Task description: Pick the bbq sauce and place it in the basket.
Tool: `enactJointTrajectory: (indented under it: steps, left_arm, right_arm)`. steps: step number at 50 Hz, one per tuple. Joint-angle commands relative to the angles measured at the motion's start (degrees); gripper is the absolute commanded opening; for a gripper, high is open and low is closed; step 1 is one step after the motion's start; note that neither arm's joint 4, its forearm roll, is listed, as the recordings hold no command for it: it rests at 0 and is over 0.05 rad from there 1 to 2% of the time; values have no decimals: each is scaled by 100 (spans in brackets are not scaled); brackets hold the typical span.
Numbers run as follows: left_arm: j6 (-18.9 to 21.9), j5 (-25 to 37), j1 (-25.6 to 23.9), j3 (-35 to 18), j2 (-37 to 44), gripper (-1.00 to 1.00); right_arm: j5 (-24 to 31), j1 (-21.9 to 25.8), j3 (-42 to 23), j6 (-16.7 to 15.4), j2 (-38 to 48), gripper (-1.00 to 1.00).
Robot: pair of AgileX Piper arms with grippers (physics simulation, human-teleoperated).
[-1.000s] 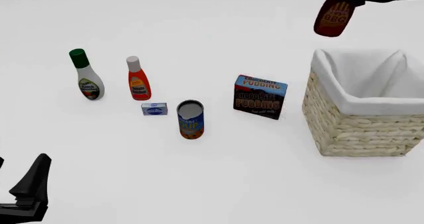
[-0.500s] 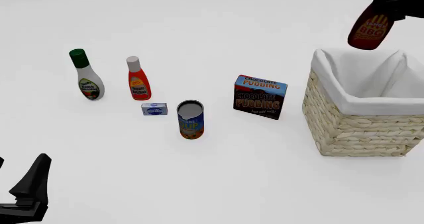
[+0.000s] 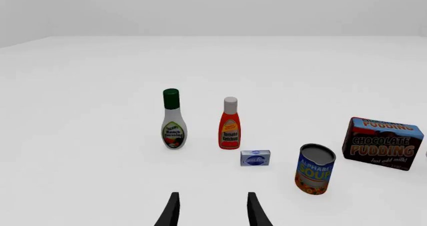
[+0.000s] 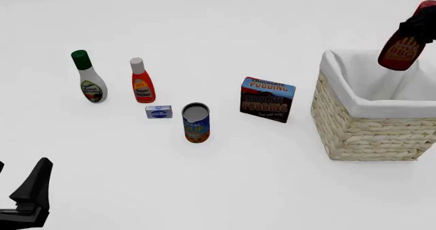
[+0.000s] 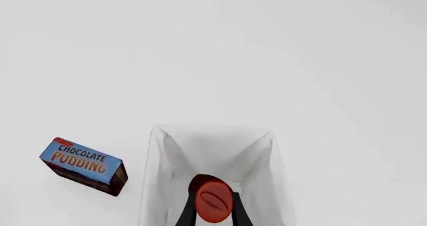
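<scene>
Clamped between the right gripper's (image 5: 212, 213) fingers (image 5: 186, 212), the bbq sauce (image 4: 403, 49) is held tilted in the air above the basket (image 4: 371, 130), over its white-lined opening and clear of the lining. From the right wrist view the red cap (image 5: 213, 202) is seen directly over the basket's interior. At the table's near left the left gripper (image 3: 211, 213) is held parted with nothing between its fingers. On the table are found a ranch bottle (image 4: 88, 78), a ketchup bottle (image 4: 142, 82), a small box (image 4: 159, 111), a soup can (image 4: 195, 122) and a pudding box (image 4: 267, 99), all well apart from the basket.
</scene>
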Motion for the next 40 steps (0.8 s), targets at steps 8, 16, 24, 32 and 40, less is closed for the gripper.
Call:
enactJointTrajectory:
  steps: [8, 16, 24, 32, 40]
  left_arm:
    - [0, 0, 0, 0, -3, 100]
    - [1, 0, 1, 0, -1, 100]
    - [0, 0, 0, 0, -1, 100]
    - [0, 0, 0, 0, -1, 100]
    - [0, 0, 1, 0, -1, 100]
  right_arm:
    - [-504, -382, 458, 69, 232, -100]
    - [-793, -491, 699, 83, 431, -100]
    - [-1026, -463, 805, 98, 688, -100]
    - [-1229, -471, 815, 117, 1008, -100]
    - [-1340, -465, 877, 108, 1166, -100]
